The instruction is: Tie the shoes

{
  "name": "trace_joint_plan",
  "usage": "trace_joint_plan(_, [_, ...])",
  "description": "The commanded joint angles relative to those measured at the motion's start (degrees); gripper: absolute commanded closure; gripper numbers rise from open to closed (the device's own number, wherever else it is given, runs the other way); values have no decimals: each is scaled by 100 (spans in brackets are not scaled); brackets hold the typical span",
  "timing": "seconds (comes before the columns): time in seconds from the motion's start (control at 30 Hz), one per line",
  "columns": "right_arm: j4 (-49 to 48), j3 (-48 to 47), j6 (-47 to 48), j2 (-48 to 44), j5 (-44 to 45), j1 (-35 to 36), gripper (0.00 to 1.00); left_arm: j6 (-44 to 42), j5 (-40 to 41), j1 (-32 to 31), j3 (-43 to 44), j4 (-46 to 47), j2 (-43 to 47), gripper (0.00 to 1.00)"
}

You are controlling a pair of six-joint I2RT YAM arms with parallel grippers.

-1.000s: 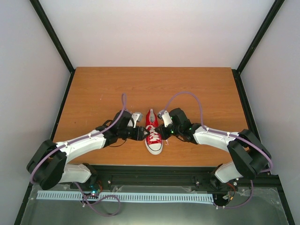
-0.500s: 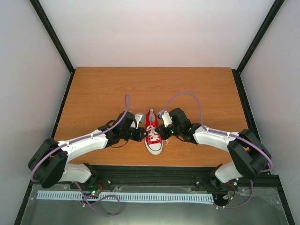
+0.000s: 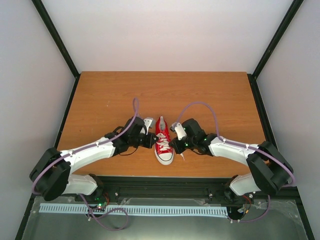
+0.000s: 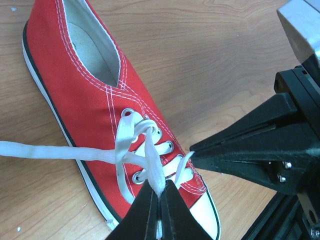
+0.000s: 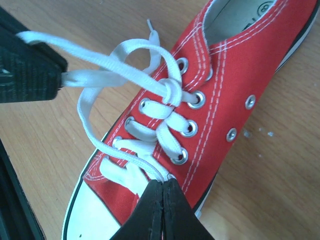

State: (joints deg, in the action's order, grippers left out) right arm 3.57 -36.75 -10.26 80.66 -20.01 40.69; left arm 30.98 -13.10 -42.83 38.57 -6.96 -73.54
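A small red sneaker [image 3: 162, 141] lies mid-table, white toe cap toward the arms; it also shows in the left wrist view [image 4: 85, 85] and the right wrist view [image 5: 235, 70]. Its white laces [image 5: 150, 50] are crossed in a first knot [image 5: 172, 91] over the upper eyelets. My left gripper [image 4: 160, 194] is shut on a lace strand rising from the eyelets and sits at the shoe's left side [image 3: 151, 141]. At the right side [image 3: 173, 145], my right gripper [image 5: 164, 184] is shut on a thin lace strand near the toe. The free lace end [image 4: 30, 150] trails across the wood.
The wooden table [image 3: 110, 95] ends at a black rail [image 3: 165, 181] just behind the arms' bases. White walls with black corner posts [image 3: 55, 37] stand on three sides. Both arms reach inward toward the shoe and nearly meet over it.
My left gripper has closed on a lace strand beside the shoe. The right gripper, still shut, has shifted a little toward the toe end.
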Motion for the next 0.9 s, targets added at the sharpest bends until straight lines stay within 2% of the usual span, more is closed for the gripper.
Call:
trace_joint_plan(0.0, [234,-33,92,-102,-62,121,97,-141,-157,-33,289,150,-168,98])
trace_joint_plan(0.23, [615,-525,-374,356,716,151,97,-256,-658,-46,164,529,-177,98])
trace_joint_plan(0.43, [717,-652,-650,282,1004,51,97,-674,-1197,-220,-24,470,-310,98])
trace_joint_plan(0.6, [451,-613,-687,95,892,40,97,-805,-1149,-331,31,128,-704,99])
trace_joint_plan(0.87, [0,-579,-344,-36,89,98,97,-755,-949,-331,160,17,-1132,99])
